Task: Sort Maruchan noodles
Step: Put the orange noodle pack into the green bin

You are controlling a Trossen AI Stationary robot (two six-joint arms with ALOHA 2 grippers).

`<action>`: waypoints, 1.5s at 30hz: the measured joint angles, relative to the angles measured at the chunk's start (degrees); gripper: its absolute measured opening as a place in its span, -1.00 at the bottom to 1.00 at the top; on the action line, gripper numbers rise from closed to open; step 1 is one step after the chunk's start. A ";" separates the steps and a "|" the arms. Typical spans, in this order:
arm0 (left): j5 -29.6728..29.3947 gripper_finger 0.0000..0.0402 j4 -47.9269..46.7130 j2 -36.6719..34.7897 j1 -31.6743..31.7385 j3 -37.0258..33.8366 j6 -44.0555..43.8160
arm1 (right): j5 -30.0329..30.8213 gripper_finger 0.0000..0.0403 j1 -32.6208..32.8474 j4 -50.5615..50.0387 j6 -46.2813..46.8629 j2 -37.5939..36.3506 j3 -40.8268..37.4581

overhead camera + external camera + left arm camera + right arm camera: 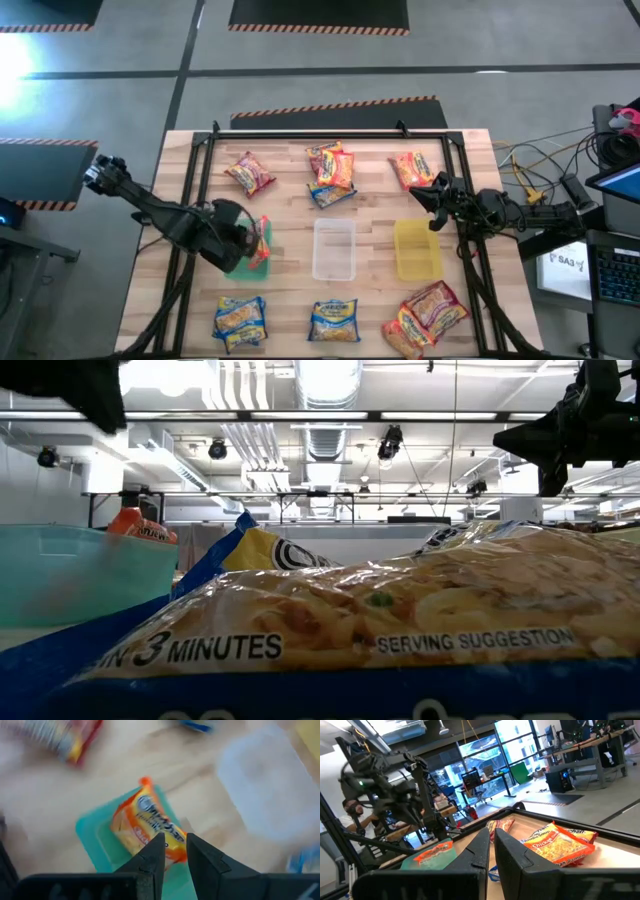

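Observation:
Maruchan noodle packets lie spread over the wooden table. My left gripper (250, 243) hangs over the green bin (257, 272) and is slightly open and empty above an orange packet (147, 822), whose lower part sits in the green bin (95, 835). That packet (434, 852) also shows in the right wrist view. My right gripper (432, 195) hovers shut and empty above the table, between an orange packet (412, 168) and the yellow bin (416, 250). A clear bin (334, 248) stands in the middle. My left gripper holds nothing between its two fingers, coming from above and pointing down. The packet is tilted, its far end (145, 782) pointing away, with its body down inside the green bin.
A red packet (250, 173) and a small stack of packets (330, 165) lie toward the far edge. Two blue packets (240, 320) (334, 320) and a mixed pile (430, 315) lie along the near edge. One blue packet (350, 630) fills the low view. A black frame (330, 133) rims the table.

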 joint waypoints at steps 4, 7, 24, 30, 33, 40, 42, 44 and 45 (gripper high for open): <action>3.88 -0.69 0.15 -0.10 0.00 5.21 30.83 | 0.02 -0.91 0.01 -0.01 -0.02 0.02 0.00; 8.37 -0.69 0.03 0.31 -0.12 7.80 51.86 | 0.02 -0.91 0.01 0.00 0.00 0.01 0.00; 8.94 -0.59 2.59 0.91 0.61 -3.22 81.34 | 0.00 -0.91 0.01 -0.01 0.00 0.00 0.01; 8.94 -0.28 6.91 1.02 1.03 -5.94 87.98 | 0.02 -0.91 -0.01 0.01 0.00 0.00 -0.01; 8.92 -0.09 7.81 1.61 1.25 -6.28 92.88 | 0.02 -0.91 0.01 0.01 0.00 0.01 0.01; 8.92 0.17 9.06 4.83 2.14 -6.28 108.16 | 0.02 -0.91 0.00 0.00 0.00 0.01 -0.01; 8.92 0.20 9.10 6.38 3.05 -6.28 111.48 | 0.00 -0.91 0.01 0.01 0.00 0.02 -0.01; 8.92 0.21 9.22 8.10 4.08 -6.28 114.45 | 0.02 -0.91 0.01 0.01 0.00 0.01 0.00; 8.94 0.21 9.19 8.99 4.65 -6.28 115.70 | 0.02 -0.91 0.01 0.01 -0.01 0.01 -0.01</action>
